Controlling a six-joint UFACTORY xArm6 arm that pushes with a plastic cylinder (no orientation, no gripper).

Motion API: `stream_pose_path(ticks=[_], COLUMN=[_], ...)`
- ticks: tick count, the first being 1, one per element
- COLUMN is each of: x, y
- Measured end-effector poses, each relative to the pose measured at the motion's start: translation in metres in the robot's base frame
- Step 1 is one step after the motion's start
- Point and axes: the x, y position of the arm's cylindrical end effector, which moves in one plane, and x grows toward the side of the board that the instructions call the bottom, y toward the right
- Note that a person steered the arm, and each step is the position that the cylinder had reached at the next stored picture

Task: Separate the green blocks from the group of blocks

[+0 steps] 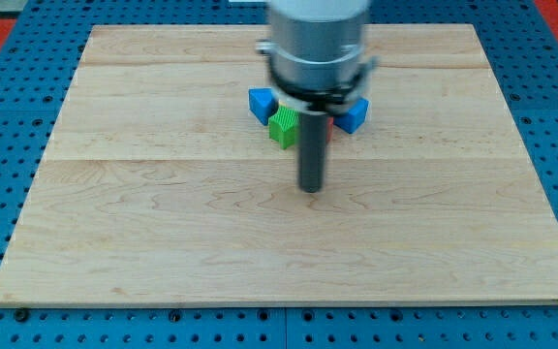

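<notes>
Our tip sweeps low over the tabletop just below the green block, presumably to push it clear; no hand fitted, so no grip state

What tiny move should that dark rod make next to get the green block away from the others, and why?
Probably slide my tip toward the view's top and a little right, behind the green block. My tip now moves below the cluster, apart from it, while the green block lies close beside a blue block and a partly hidden red block. Pushing from here would likely drive it deeper in.
</notes>
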Motion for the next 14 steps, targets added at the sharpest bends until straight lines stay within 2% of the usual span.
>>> stream_pose_path(ticks=[1, 2, 3, 7, 9, 11, 12, 14], x=[-0.018, -0.104, -0.144, -0.148, -0.167, -0.212, -0.212, -0.212], y=[0.105, 0.119, 0.119, 0.119, 0.113, 0.076, 0.076, 0.034])
